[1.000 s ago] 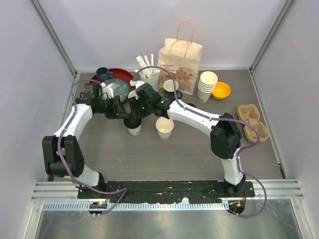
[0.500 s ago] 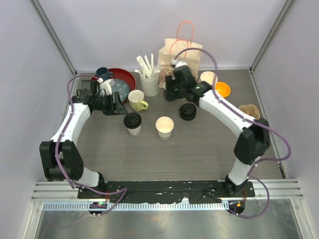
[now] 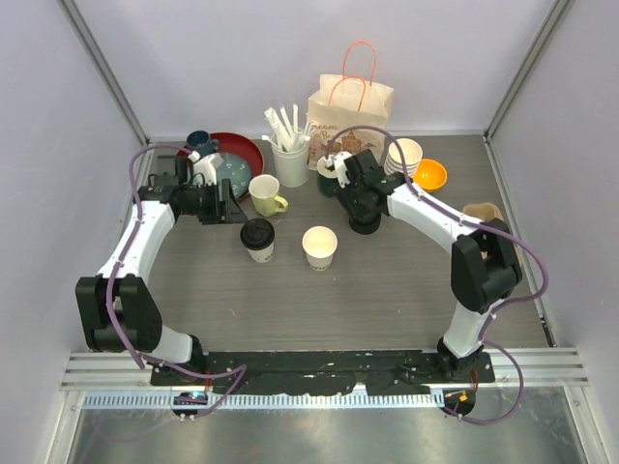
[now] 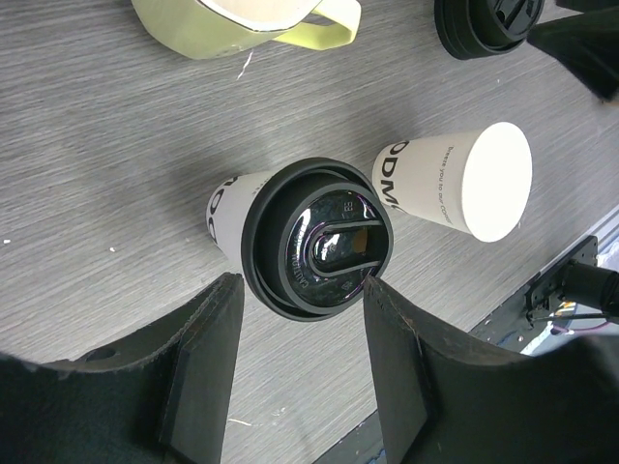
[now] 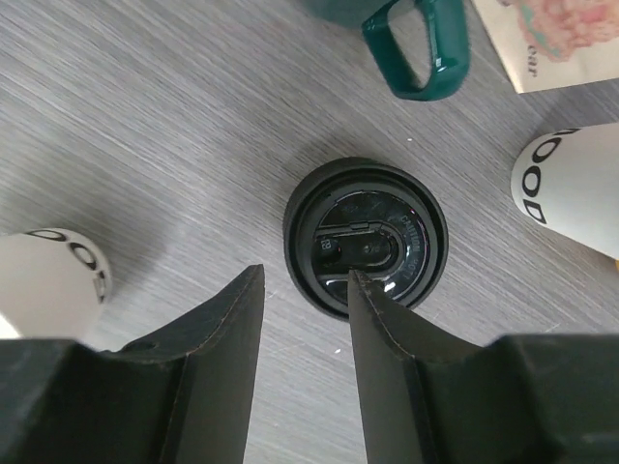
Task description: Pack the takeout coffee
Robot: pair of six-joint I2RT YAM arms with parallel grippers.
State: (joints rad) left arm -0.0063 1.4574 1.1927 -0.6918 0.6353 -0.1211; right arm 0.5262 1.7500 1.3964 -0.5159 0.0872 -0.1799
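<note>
The left tool (image 4: 302, 288) is part open, right over the cup with the black lid (image 4: 319, 237) on the worktop (image 4: 116, 145). The right tool (image 5: 305, 282) is part open too and closing, over a loose black lid (image 5: 366, 237). The other cup (image 3: 319, 246) stands open between them

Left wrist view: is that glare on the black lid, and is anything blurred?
Left wrist: yes, the lidded cup mirrors the light on its glossy top; it is sharp, the near fingers soft and dark. Right wrist: the loose lid shows a milder sheen, sharp. Top external: even light.
</note>
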